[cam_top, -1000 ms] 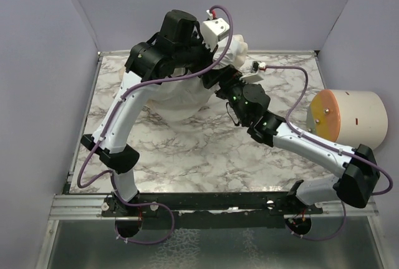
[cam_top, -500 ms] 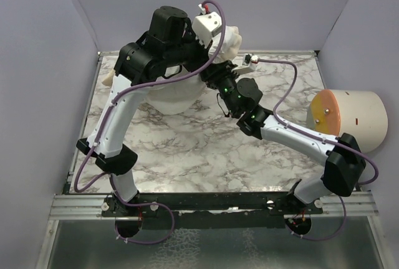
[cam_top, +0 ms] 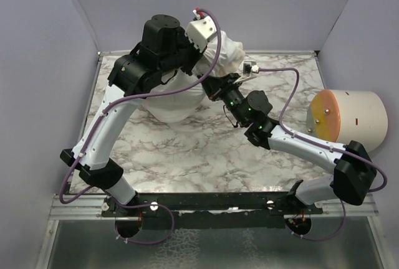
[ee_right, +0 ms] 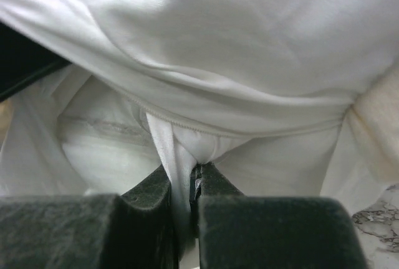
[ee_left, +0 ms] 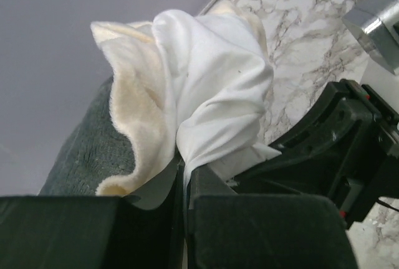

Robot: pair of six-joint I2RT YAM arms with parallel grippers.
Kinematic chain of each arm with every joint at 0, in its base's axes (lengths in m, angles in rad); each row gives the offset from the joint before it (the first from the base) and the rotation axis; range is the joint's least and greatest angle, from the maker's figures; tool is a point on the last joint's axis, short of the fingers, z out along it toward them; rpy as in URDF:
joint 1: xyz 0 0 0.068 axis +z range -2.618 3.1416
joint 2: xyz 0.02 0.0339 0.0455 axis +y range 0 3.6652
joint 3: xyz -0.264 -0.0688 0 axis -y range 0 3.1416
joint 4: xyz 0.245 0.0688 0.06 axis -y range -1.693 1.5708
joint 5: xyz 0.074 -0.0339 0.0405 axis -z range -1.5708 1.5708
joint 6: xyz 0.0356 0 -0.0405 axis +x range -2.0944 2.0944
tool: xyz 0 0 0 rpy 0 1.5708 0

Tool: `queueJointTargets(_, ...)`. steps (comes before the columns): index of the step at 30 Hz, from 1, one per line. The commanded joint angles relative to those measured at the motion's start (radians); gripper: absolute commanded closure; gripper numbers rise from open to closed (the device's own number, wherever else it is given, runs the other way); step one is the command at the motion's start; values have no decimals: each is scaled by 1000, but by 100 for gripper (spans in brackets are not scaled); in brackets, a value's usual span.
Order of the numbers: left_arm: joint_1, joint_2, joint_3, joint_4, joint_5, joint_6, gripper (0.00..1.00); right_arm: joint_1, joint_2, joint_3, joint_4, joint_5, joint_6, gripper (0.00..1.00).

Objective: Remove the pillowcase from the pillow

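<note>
two claws clamped: left claw (ee_left: 184,175) on the pillowcase (ee_left: 140,104) trim, held above the desk (cam_top: 187,157) far edge; right claw (ee_right: 194,182) pinching white fabric, i judge the pillow (ee_right: 177,147). peeling step; next, draw them apart.

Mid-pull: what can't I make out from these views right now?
- Top view: the left arm covers the white bundle, so how much pillow is inside is hidden.
- Right wrist: the right gripper pinches white cloth that fills the frame; pillow or lining, cannot tell.
- Left wrist: the left gripper clamps the pillowcase; its grey face is cut off by the finger below.
</note>
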Motion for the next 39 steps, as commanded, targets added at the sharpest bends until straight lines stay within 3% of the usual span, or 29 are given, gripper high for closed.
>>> queueJointTargets(1, -8, -68, -11, 355, -7, 38, 100, 63, -3, 5, -88, -236, -127, 99)
queueJointTargets(8, -22, 6, 32, 314, 103, -31, 100, 176, 31, 75, -154, -319, -268, 99)
queueJointTargets(16, -36, 119, 153, 268, 163, -139, 100, 254, 57, 76, -196, -329, -348, 99)
queueJointTargets(22, -44, 184, 151, 265, 202, -248, 100, 386, 125, 146, -270, -294, -454, 99)
queueJointTargets(28, -43, 215, 163, 309, -44, -182, 100, 479, 103, 102, -272, -241, -507, 99)
queueJointTargets(34, -34, 209, 133, 434, -481, 7, 100, 487, -121, -159, -165, -114, -449, 99)
queueJointTargets(39, 32, 161, 116, 459, -512, 33, 100, 488, -353, -344, -122, -3, -387, 99)
